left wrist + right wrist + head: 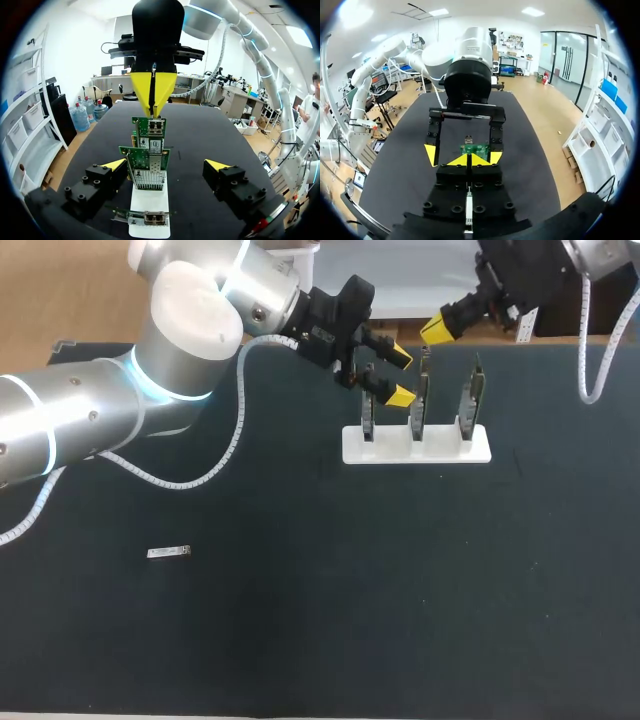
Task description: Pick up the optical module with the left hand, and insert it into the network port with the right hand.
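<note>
1. Left gripper (pixel 400 376), upper middle, stands open near the leftmost card (pixel 367 425) on the white stand (pixel 440 451).
2. Right gripper (pixel 437 330), top right, has its tips pressed together.
3. Module (pixel 168 553) lies on the table (pixel 350 620), lower left.

Three green network cards (pixel 472 400) upright in one white stand (pixel 416 447), one optical module (pixel 168 553) flat on the one dark tabletop (pixel 400 590) well apart from that stand, and two yellow-tipped end effectors near that stand: left end effector (pixel 398 375), right end effector (pixel 428 334).
</note>
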`<control>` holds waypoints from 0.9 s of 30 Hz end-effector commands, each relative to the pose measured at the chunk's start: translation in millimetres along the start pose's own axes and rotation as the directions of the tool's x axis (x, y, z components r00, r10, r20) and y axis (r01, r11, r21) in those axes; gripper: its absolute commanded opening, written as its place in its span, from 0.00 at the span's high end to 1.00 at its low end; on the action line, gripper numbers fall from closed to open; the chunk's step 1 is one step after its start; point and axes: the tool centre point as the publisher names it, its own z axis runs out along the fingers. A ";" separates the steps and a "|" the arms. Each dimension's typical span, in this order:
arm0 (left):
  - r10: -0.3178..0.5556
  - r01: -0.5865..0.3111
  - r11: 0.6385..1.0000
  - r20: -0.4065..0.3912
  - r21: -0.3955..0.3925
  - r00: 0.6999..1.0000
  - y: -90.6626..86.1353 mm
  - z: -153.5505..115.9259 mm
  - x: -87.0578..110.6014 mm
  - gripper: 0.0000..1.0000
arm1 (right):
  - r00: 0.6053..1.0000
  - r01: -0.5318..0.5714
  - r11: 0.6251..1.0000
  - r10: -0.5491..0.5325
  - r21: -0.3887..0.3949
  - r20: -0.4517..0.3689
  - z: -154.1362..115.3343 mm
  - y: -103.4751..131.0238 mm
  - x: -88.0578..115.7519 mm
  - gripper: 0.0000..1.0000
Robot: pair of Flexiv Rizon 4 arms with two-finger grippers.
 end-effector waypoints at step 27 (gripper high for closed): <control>-0.001 0.001 1.000 -0.004 0.005 1.000 2.5 0.2 -0.7 0.00 | 0.997 -0.071 0.997 0.069 -0.041 -0.041 18.8 -4.8 22.5 1.00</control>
